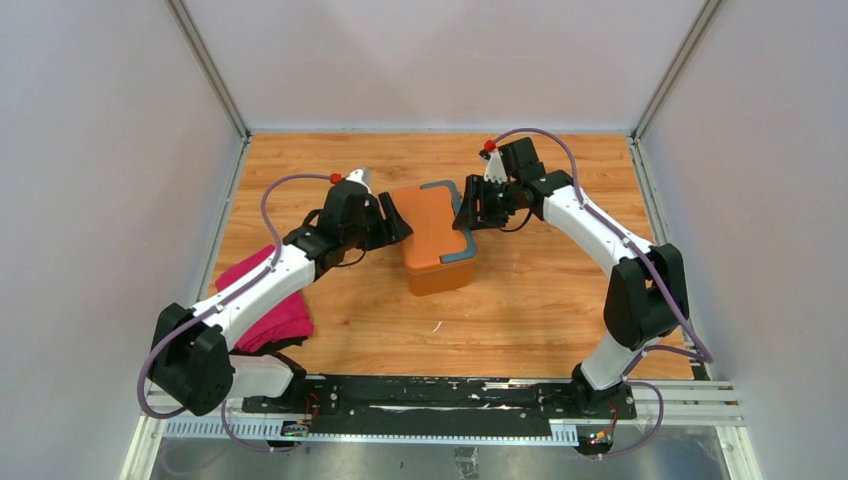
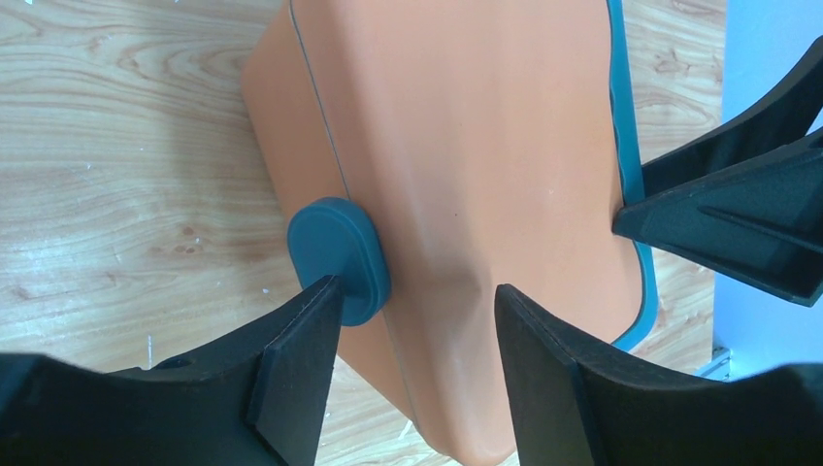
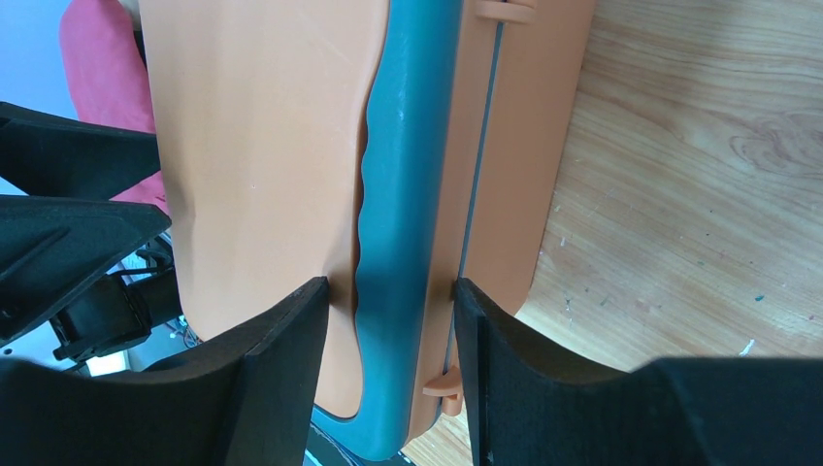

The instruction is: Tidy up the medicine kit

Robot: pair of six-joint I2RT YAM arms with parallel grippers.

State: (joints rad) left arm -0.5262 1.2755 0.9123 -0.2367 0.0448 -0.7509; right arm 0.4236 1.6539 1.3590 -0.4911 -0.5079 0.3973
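Note:
The medicine kit is an orange box with its lid down, standing mid-table. Its grey-blue handle runs along the right side. My left gripper straddles the kit's upper left edge. One fingertip presses the teal latch and the other lies on the lid. My right gripper clamps the handle side, jaws on either side of the handle, one on the lid top and one on the side wall.
A crumpled pink-red cloth lies under the left forearm at the table's left. The wooden table is boxed in by pale walls with metal corner posts. A small white scrap lies in front of the kit.

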